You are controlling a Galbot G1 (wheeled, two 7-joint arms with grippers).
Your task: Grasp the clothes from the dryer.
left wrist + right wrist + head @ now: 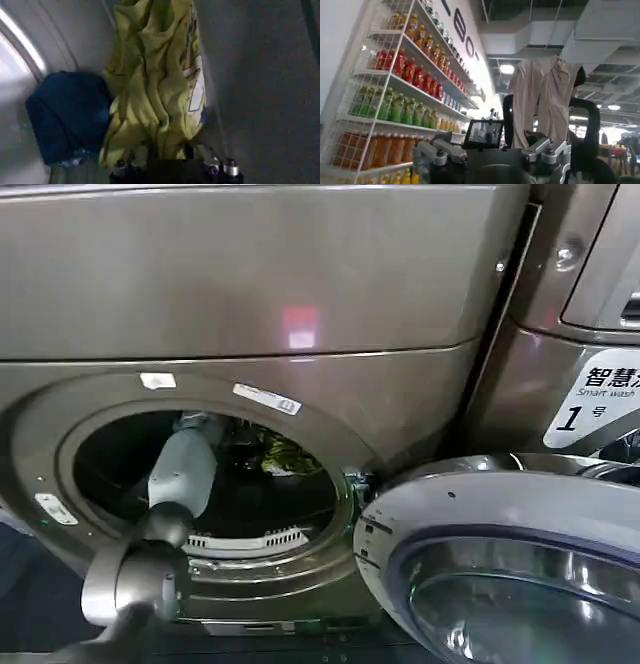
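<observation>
Left end effector (172, 162) is gripping the clothes (155, 80) at 12 o'clock inside the dryer (250, 294); pulling out is remaining; right end effector (492, 150) is open in front of a beige cloth (542, 100)

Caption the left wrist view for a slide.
Left end effector inside the dryer, closing in on the clothes: yellow-green piece beside dark blue.

— What colours do you make out at the machine?

— The dryer (250, 284) is bronze-grey, its drum mouth dark, its door (500, 564) grey-rimmed with a bluish ring around the glass. A white sticker (598, 406) carries a black "1".

— And just ahead of the left claw (175, 155)?

— The clothes (150, 80): one yellow-green piece with a white and blue patch, one dark blue piece beside it.

— By the right claw (490, 155)?

— A pale beige cloth (545, 100); shelves (395, 100) of red, green, orange and yellow bottles.
</observation>
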